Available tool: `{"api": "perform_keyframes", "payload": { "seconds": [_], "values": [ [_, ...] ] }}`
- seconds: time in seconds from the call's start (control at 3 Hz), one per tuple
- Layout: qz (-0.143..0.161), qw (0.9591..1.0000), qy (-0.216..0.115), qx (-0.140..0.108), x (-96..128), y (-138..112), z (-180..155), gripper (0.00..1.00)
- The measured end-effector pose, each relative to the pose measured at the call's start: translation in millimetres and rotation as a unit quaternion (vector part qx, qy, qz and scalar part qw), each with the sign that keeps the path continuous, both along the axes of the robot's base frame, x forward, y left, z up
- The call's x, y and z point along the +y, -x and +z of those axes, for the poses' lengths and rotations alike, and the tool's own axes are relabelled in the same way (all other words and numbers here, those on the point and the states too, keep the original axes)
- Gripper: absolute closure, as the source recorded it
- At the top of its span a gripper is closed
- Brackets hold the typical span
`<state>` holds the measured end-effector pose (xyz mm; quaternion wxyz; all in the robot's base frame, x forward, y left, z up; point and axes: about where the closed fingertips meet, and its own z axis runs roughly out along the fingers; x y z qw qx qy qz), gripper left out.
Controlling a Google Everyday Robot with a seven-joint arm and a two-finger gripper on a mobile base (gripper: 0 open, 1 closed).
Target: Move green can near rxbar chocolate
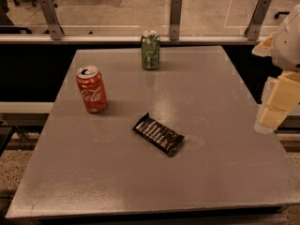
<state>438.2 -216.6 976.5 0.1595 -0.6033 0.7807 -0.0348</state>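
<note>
A cylindrical metal green can [150,51] with a silver top stands upright at the far middle of the grey, matte surface [225,172]. The flat, glossy dark-wrapped rxbar chocolate [158,134] lies nearer, well apart from it. A shiny red Coca-Cola can [92,89] stands left. The cream, blocky gripper [274,109] hangs off the right edge; I cannot tell whether its jaws are clenched.

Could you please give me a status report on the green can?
Gripper at right table edge, away from everything. Green can upright at far edge, apart from rxbar chocolate. Coca-Cola can left, off the path.
</note>
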Motion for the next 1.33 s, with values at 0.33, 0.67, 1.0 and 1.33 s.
{"api": "perform_keyframes", "payload": {
  "seconds": [0.33, 0.67, 1.0, 1.33],
  "values": [
    [-0.002, 1.0, -0.004, 0.001, 0.8, -2.7, -0.1, 0.0],
    [-0.011, 0.9997, -0.022, 0.006, 4.6, -15.6, -1.6, 0.0],
    [-0.015, 0.9989, -0.045, 0.002, 17.0, -49.0, -11.4, 0.0],
    [-0.024, 0.9973, -0.069, -0.01, 27.1, -87.9, -21.4, 0.0]
  ]
}}
